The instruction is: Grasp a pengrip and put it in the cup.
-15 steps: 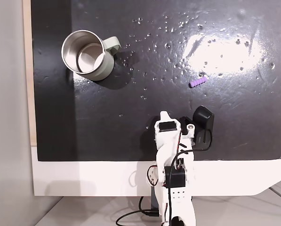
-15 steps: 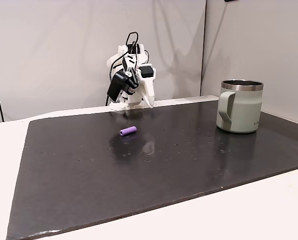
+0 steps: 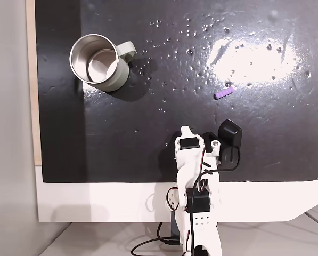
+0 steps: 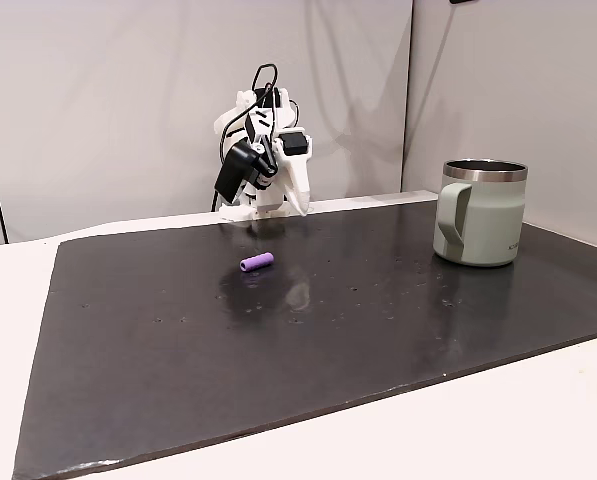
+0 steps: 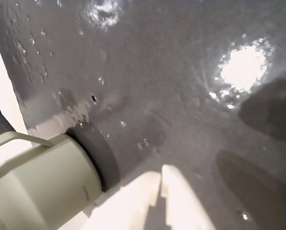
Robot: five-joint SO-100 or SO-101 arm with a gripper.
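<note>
— Pengrip [image 3: 223, 94]: where?
— Lying flat on the dark mat [image 4: 328, 330], well apart from the cup [image 3: 99, 61].
— Anything in the cup?
— Bare steel inside.
— And the gripper [image 5: 160, 191]?
— Folded near the arm's base, fingers nearly together, holding nothing.

A white desk [image 3: 95, 202] carries a glossy black mat [image 3: 148, 133], speckled with bright glare in the overhead view. On the mat, the cup [image 3: 99, 60] stands upright, steel inside showing, handle turned toward the mat's middle; from above it sits well up and left of the hand [image 3: 186, 130]. The pengrip [image 3: 223, 94] lies flat on the mat, up and right of the hand and well apart from the cup. In the side-on fixed view, pengrip [image 4: 256, 262] lies just before the arm, cup [image 4: 480, 212] far right.
</note>
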